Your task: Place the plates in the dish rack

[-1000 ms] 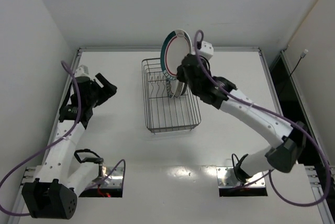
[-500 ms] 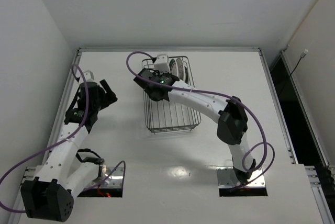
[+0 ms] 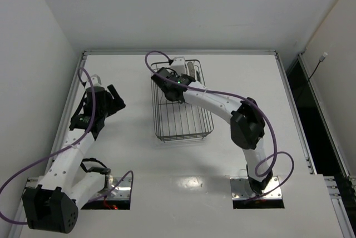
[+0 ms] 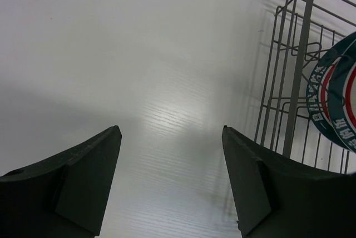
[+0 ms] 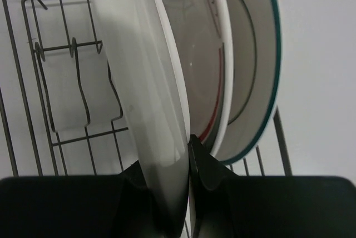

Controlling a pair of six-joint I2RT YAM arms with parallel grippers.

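The grey wire dish rack (image 3: 183,117) stands mid-table. My right gripper (image 5: 186,143) is shut on the rim of a white plate (image 5: 139,54), which stands upright at the rack's far end. Right behind it stand a red-rimmed plate (image 5: 194,60) and a teal-rimmed plate (image 5: 253,65), both on edge. From above, the right gripper (image 3: 178,79) reaches over the rack beside those plates (image 3: 190,71). My left gripper (image 4: 171,132) is open and holds nothing. It hovers over bare table left of the rack (image 4: 300,65), where a teal-and-red rimmed plate (image 4: 334,104) shows through the wires.
The right arm (image 3: 222,102) stretches diagonally over the rack's right side. The left gripper (image 3: 115,100) stays near the table's left edge. White walls close in on the table at left, back and right. Wire prongs (image 5: 67,82) stand in the rack's far half.
My right arm has swung left and lowered the plate from high above the rack's far end down into the rack beside the other plates. The left arm barely moved.
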